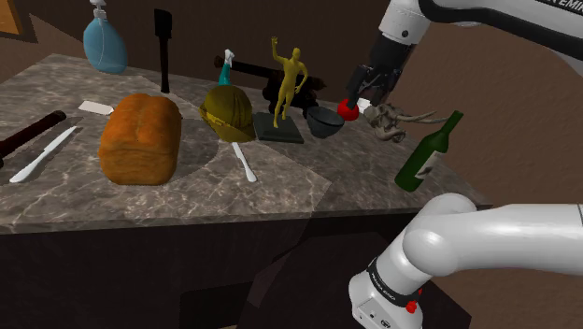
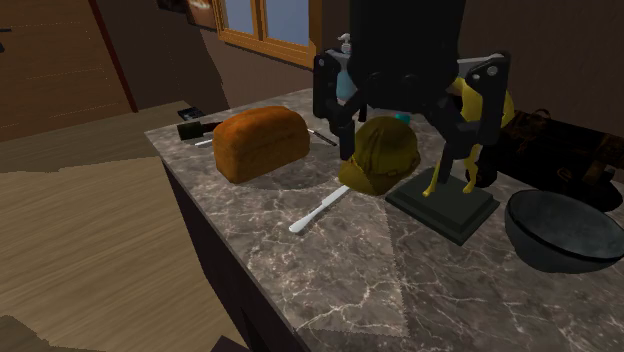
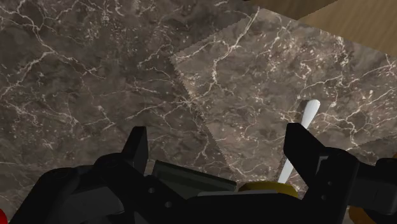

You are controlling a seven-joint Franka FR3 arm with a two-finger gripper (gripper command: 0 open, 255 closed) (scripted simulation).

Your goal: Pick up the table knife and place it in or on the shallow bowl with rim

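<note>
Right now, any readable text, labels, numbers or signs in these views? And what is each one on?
"EMI": partial dark lettering on the arm's upper link, cut off by the shoulder view's top right edge.
Small white print on the dark joint ring of the arm near the stand: too small to read.
White label on the green bottle: no legible text.
No other text, numbers or signs can be read.

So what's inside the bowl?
Nothing shows inside the bowl: in the second exterior view its dark inside looks bare. Its right part is cut off by the picture's edge, so that bit cannot be checked.
</note>
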